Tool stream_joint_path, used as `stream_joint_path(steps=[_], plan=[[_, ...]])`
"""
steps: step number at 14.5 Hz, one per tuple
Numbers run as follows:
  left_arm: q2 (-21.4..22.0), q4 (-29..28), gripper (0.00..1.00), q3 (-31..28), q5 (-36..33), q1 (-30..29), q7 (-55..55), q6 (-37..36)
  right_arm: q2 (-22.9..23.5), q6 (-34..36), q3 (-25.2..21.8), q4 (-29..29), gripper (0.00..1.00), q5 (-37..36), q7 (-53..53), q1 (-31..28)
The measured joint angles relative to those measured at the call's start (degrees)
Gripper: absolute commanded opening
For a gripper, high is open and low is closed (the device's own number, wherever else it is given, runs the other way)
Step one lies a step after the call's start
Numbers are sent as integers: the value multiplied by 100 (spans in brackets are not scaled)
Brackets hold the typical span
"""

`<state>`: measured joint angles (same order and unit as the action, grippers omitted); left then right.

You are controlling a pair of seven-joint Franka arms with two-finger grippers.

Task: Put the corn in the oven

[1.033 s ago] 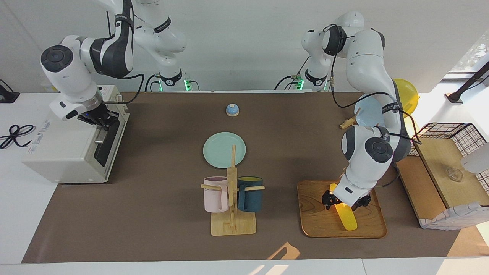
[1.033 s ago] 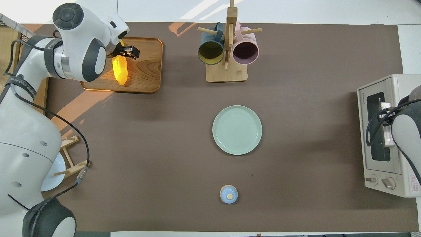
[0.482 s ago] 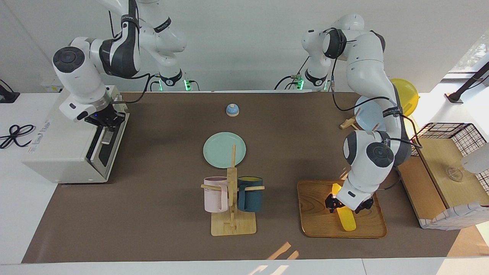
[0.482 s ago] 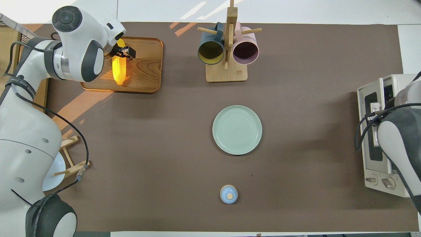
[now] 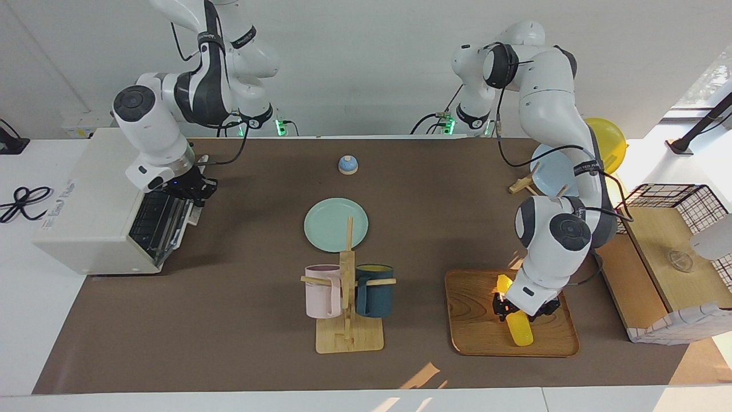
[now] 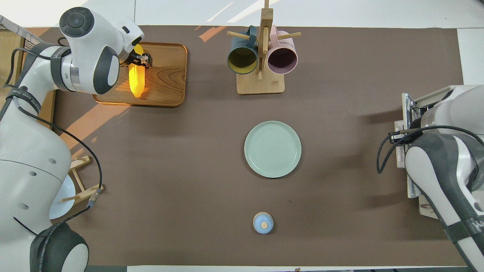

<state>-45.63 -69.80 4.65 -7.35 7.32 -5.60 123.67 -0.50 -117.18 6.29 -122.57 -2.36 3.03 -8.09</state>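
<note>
In the facing view the left end effector (image 5: pixel 524 309) is down on the wooden tray (image 5: pixel 477 320), which sits near the desk's edge farthest from the robots, toward the left arm's end. Its fingers straddle the corn (image 5: pixel 516 323) about mid-length and are only starting to close on it, while the cob appears to lie on the tray, not yet lifted. The corn's long axis runs roughly from the robots' edge toward the farthest edge, slightly skewed, with one tapered tip showing above the wrist and the other pointing at the farthest edge. At the right arm's end of the desk the right end effector (image 5: pixel 194 189) is at the top rim of the oven (image 5: pixel 86 217) door (image 5: pixel 163 220), which hangs partly dropped with the wire rack showing; whether those fingers grip the handle I cannot tell. I judge two steps in hand together: securing the cob and opening the door. In the overhead view the left end effector (image 6: pixel 140 60) sits across the corn (image 6: pixel 137 77) near its end farther from the robots, on the tray (image 6: pixel 166 81) by the corner at the left arm's end. The oven (image 6: pixel 431 104) is largely covered by the right arm. The next move likely calls for a straight lift, then a carry along the desk past the mug rack (image 6: pixel 261 56) and green plate (image 6: pixel 272 149), and turning the cob to suit the opening.
</note>
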Motion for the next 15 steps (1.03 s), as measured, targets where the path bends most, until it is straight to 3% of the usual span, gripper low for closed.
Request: stream_joint_path(steps=[1,6,10,11,12,13,14,15], plan=[[4,2,0,3,0,2,1,17,87,-228,6,-126,0,18,-88,94],[35,22,0,20,19,58,-2,9,444,-1081,5,-527,0,12,-409,298],[518,79,0,64,237,293,-83,-687,642,-1449,0,-683,0,33,-506,327],[731,46,0,71,245,395,-167,-909,647,-1447,-1,-676,21,48,-507,349],[984,-69,0,80,279,496,-251,-1087,646,-1409,-2,-637,35,62,-515,378],[1279,-296,0,88,364,605,-385,-1195,644,-1279,-4,-553,40,77,-538,405],[1600,-618,0,98,446,741,-601,-1232,639,-1083,-4,-419,56,92,-559,418],[1915,-993,0,109,481,913,-875,-1236,627,-837,-5,-244,61,104,-563,420]])
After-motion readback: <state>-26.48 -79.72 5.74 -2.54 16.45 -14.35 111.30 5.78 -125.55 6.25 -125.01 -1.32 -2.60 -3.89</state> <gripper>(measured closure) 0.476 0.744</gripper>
